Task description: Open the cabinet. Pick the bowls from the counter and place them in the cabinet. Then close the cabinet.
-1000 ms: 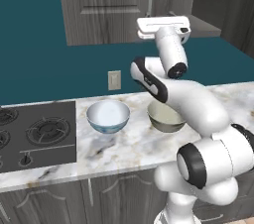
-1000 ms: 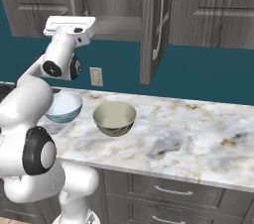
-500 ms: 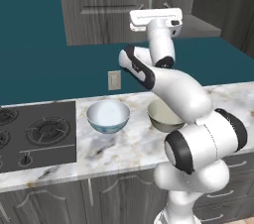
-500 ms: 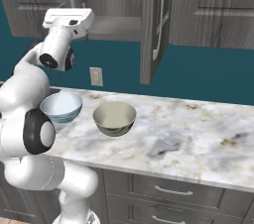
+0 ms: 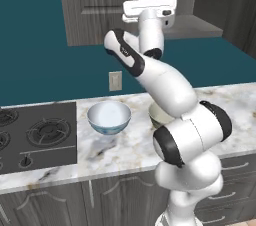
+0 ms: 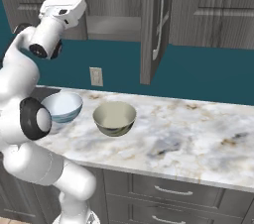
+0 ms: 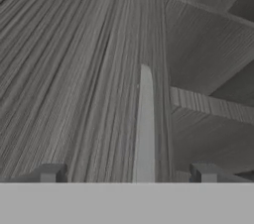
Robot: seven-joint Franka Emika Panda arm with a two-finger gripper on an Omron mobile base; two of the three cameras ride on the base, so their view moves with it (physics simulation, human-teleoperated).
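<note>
Gripper (image 7: 126,174) risen; handle (image 7: 145,124) base cut off.

I work in a home kitchen: a marble counter (image 6: 188,134) runs along a teal wall, with a black gas cooktop (image 5: 35,135) at one end, a wall outlet (image 5: 115,80), wood-grain wall cabinets (image 6: 208,5) above, and drawers (image 6: 168,196) with metal pulls below. Two bowls (image 6: 114,118) sit on the marble.
</note>
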